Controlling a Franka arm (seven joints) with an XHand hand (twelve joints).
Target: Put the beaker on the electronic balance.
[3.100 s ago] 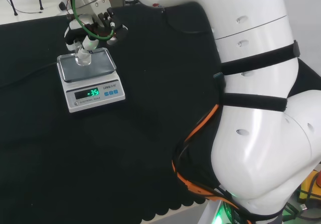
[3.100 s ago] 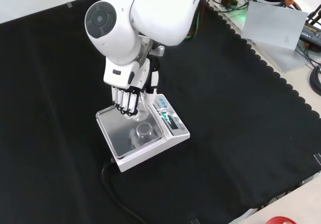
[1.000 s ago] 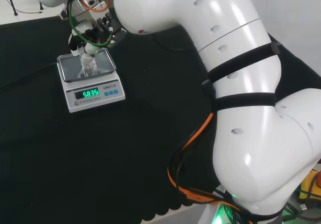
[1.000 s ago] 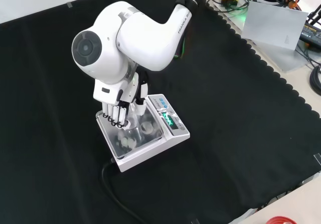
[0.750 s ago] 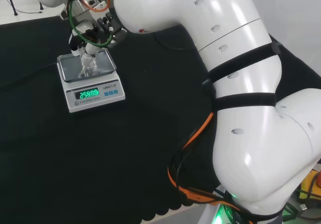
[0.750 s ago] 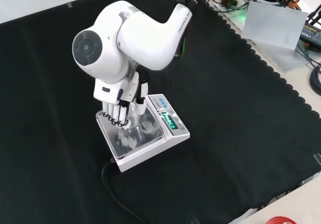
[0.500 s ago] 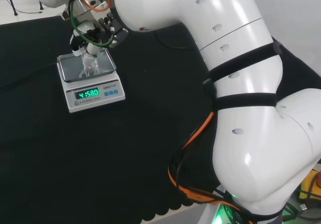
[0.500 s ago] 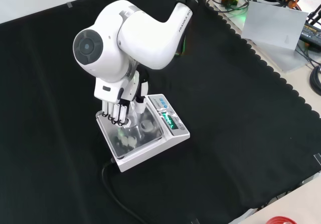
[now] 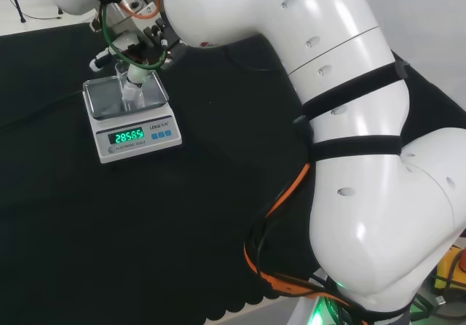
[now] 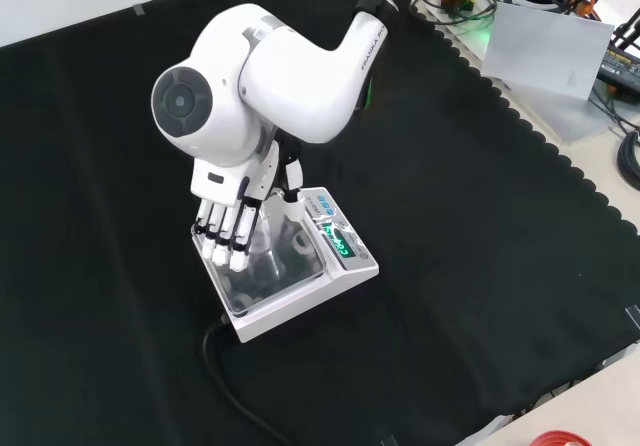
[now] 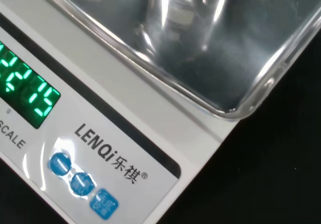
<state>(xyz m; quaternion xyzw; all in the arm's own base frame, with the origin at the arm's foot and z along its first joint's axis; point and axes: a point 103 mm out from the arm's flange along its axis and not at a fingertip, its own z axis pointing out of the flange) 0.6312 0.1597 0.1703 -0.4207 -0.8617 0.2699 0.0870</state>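
Head view: a clear beaker [image 9: 129, 89] stands upright on the steel pan of the electronic balance [image 9: 131, 111], toward the pan's display side, near the far left corner of the black-clothed bench [image 9: 218, 216]. The balance's green display is lit. The robot's hand [image 9: 138, 47] hovers directly over the beaker, one white fingertip reaching down to its rim; whether it touches cannot be told.

Front view: the hand [image 10: 228, 228] hangs over the balance [image 10: 285, 276], its fingers nearly straight and pointing down at the pan's left edge. The beaker [image 10: 272, 249] shows faintly just right of those fingers, which do not appear wrapped around the glass. A black cable [image 10: 228, 391] trails from the balance toward the bench's near edge.

Wrist view: the beaker's base [image 11: 183, 18] sits flat on the pan, set in from the pan's rounded corner, above the lit display and blue buttons [image 11: 80, 181].

The placing looks done; what appears left is for the hand to lift clear without knocking the glass.
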